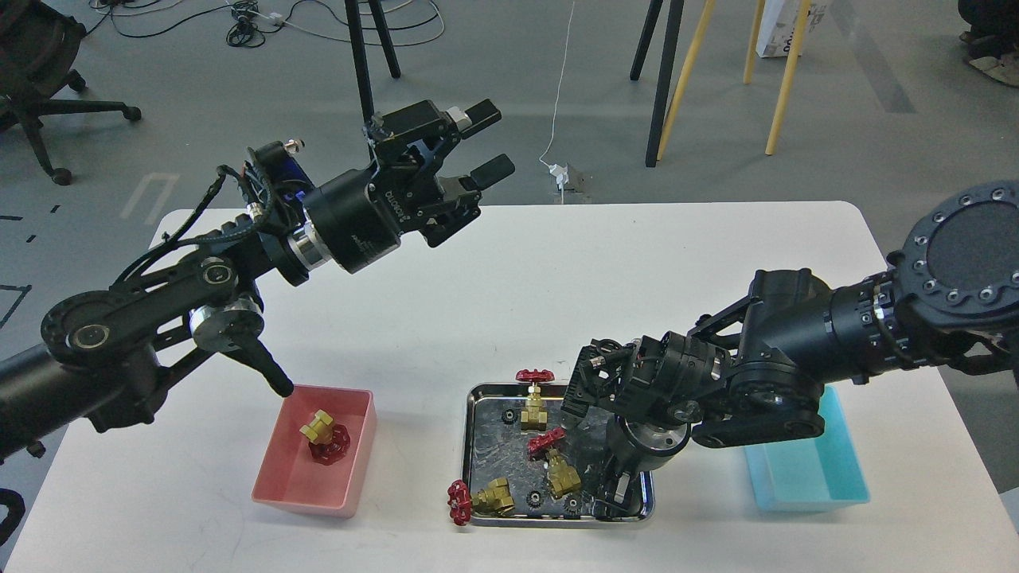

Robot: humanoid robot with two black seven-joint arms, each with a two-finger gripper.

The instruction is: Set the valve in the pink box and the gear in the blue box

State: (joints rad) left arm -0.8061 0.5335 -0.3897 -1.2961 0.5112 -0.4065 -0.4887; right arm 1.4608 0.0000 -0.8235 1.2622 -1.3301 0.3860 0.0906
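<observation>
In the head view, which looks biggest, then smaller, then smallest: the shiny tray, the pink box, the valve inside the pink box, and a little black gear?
1. Steel tray
2. Pink box, a bit smaller
3. Valve in it
4. Gear, tiniest

The left arm comes in from the lower left and angles up, its left gripper [487, 143] raised high with the two fingers [482, 116] spread apart and nothing between them. The right arm reaches in from the right edge, wrist bent steeply downward. The right gripper [617, 493] points down, its fingers too dark to tell apart.
</observation>
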